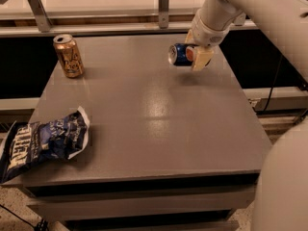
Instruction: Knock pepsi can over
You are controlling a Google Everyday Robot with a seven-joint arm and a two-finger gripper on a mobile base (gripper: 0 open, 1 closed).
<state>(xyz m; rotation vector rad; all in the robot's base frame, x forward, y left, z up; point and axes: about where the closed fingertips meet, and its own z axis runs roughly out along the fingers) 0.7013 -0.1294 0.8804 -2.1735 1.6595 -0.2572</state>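
Observation:
The pepsi can [179,55] is dark blue with a silver top. It is held on its side with the top facing left, above the far right part of the grey table [149,109]. My gripper [196,57] is at the can's right end, its tan fingers [201,59] around the can's body. The white arm comes down to it from the upper right. The can hangs a little above the table.
A gold can [68,56] stands upright at the far left of the table. A crumpled blue chip bag [41,142] lies at the left front edge. A rail with metal posts [164,6] runs behind the table. My white base [284,186] is at the right.

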